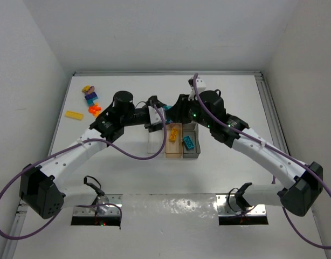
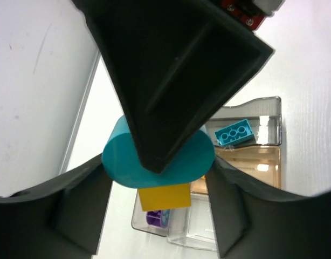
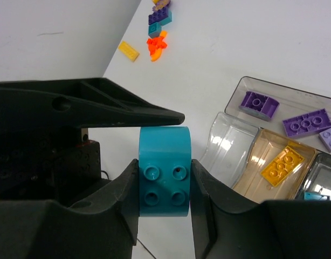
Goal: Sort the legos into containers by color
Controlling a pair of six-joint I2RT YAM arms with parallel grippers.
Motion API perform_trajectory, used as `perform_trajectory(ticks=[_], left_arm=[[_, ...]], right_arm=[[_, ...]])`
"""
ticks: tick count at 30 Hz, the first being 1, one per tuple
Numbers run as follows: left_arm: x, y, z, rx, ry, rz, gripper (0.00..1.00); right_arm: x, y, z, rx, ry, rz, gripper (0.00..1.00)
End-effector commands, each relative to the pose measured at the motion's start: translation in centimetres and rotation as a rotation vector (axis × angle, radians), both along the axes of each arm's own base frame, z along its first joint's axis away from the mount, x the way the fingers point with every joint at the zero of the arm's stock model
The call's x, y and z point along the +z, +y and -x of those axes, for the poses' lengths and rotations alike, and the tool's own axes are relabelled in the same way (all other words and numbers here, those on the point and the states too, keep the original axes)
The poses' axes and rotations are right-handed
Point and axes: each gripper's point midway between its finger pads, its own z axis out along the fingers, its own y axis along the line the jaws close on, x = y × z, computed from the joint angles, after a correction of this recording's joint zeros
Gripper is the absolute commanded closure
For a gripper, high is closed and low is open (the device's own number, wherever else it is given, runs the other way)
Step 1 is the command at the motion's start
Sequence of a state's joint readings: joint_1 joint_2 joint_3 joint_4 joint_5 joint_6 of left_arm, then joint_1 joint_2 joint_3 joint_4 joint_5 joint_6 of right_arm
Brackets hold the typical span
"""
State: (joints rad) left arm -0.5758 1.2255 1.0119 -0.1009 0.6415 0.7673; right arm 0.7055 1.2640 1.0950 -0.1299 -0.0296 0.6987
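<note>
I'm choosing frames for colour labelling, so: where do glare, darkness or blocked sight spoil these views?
Top external: light is even, with glare on the reflective strip at the near edge. Left wrist: the right tool looms dark across the frame, covering part of the teal brick. Right wrist: the brick is sharp and well lit; reflections streak an empty bin of the clear tray.
</note>
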Motion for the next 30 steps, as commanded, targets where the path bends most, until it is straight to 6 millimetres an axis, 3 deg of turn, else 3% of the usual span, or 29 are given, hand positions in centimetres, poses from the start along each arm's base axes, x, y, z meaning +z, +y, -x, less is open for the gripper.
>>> perform_trajectory(ticks=[1,3,7,8,9,11,12,15,20,30], left_arm=[[2.2,-0.1,0.5,-0.016,-0.034,0.043,0.42],[2.1,-0.1,0.6,-0.015,-0.029,0.041,0.52],[1.6,0.2,0.6,-0.011,-0.022,0.019,0.54],[1.5,0.2,0.8,-0.015,-0.021,0.013,0.49],[1.4,0.3,0.8,-0.021,-0.023,0.005,0.3],[1.3,0.4,0.7,-0.009,-0.02,0.001,0.15],[1.3,0.4,0.5,0.005,-0.017,0.004,0.14],[1.6,0.9,-0.5,0.063,-0.013,0.02,0.15],[2.8,0.7,-0.4,0.051,-0.022,0.054,0.28],[4.1,0.2,-0.1,0.018,-0.04,0.093,0.24]], right_arm=[[3.5,0.0,-0.5,-0.018,-0.084,-0.044,1.0],[3.9,-0.2,-0.4,-0.02,-0.092,-0.049,1.0],[4.3,-0.8,-0.5,-0.04,-0.108,-0.047,1.0],[4.4,-0.9,-0.5,-0.045,-0.11,-0.047,1.0],[4.5,-0.9,-0.3,-0.043,-0.112,-0.047,1.0],[4.8,-1.1,-0.4,-0.049,-0.117,-0.048,1.0],[4.8,-1.2,-0.3,-0.053,-0.118,-0.047,1.0],[5.2,-1.5,-0.1,-0.061,-0.124,-0.049,1.0],[4.9,-1.7,0.0,-0.067,-0.116,-0.058,1.0],[4.0,-1.1,0.0,-0.049,-0.095,-0.061,1.0]])
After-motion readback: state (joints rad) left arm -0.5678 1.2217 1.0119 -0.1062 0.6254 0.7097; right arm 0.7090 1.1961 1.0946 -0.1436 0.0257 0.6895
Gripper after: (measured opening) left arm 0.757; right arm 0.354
